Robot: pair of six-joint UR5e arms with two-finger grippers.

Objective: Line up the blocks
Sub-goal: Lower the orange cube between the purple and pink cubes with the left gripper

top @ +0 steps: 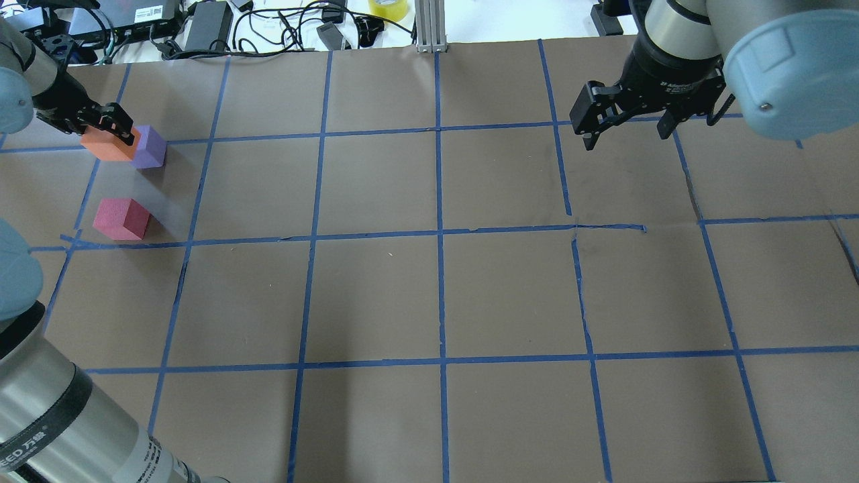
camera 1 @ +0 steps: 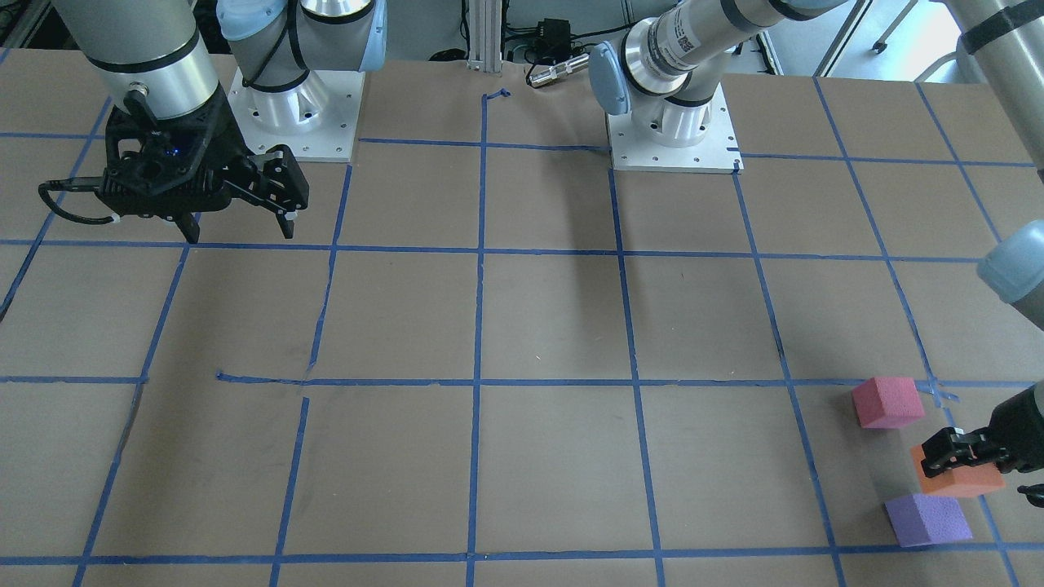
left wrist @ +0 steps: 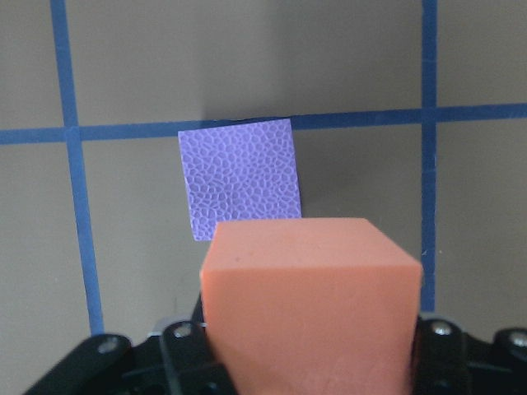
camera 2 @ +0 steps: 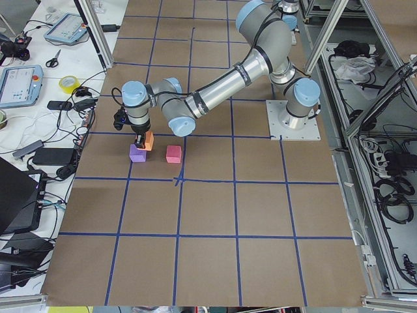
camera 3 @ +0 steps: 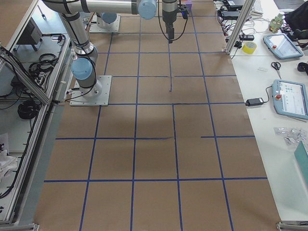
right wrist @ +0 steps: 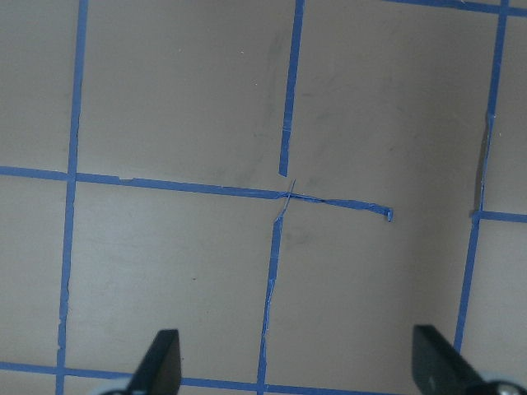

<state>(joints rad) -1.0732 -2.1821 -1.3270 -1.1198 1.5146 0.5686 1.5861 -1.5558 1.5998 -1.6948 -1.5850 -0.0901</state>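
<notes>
My left gripper (top: 107,132) is shut on the orange block (top: 105,145) at the table's far left. In the left wrist view the orange block (left wrist: 309,296) fills the space between the jaws. The purple block (left wrist: 241,177) lies on the table just beyond it, and from overhead the purple block (top: 149,147) touches or nearly touches the orange one. The pink-red block (top: 121,219) lies alone on the table, a little nearer the robot. My right gripper (top: 627,134) is open and empty, hanging over the right side of the table, far from the blocks.
Blue tape lines (top: 439,235) divide the brown table into a grid. Cables and boxes (top: 201,23) lie beyond the far edge, close behind the blocks. The two arm bases (camera 1: 673,130) stand at the robot's side of the table.
</notes>
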